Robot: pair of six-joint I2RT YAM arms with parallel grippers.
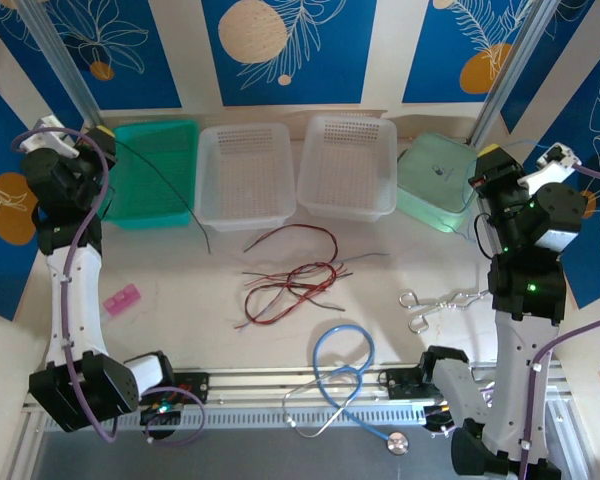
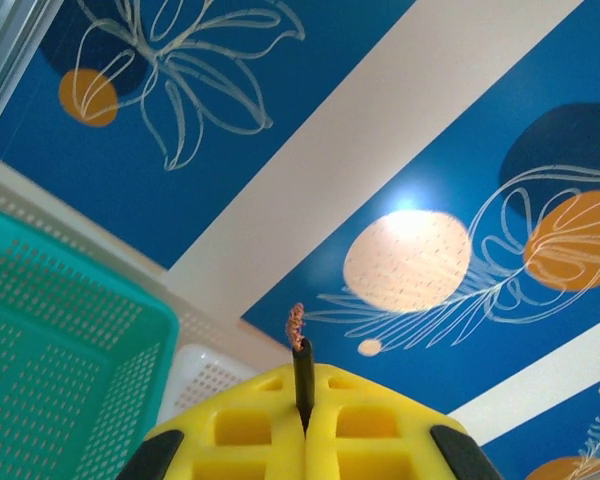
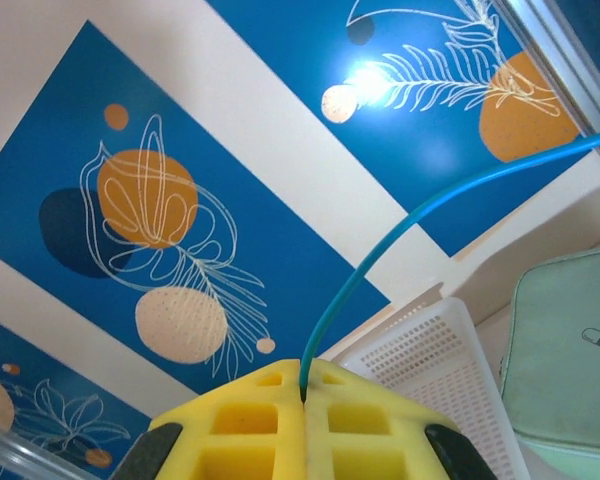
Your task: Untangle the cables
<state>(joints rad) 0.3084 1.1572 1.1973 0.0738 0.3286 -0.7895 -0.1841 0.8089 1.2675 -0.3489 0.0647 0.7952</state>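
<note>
both grippers clamped on single cables, tangle lying mid-table

top view: the left gripper (image 1: 98, 133) is seen raised at the far left, over the corner of a green basket (image 1: 145, 205). a black cable (image 1: 199, 230) is seen running from it across that basket and down onto the table (image 1: 180, 320). the other cables (image 1: 292, 280), red and black, are heaped in a loose tangle at mid-table, well apart from both grippers. the right gripper (image 1: 488, 152) is raised at the far right, beside a pale green box (image 1: 435, 195).

left wrist view: the yellow fingers (image 2: 240, 425) of the left gripper (image 2: 305, 400) are pressed together. the black cable (image 2: 303, 380) is pinched upright in the seam between them, and its bare copper end is seen just above the tips.

right wrist view: the right gripper (image 3: 303, 395) is likewise closed, clamped on a blue cable (image 3: 400, 235). that cable is seen arcing up and off to the right, above a white basket (image 3: 430, 370).
</note>
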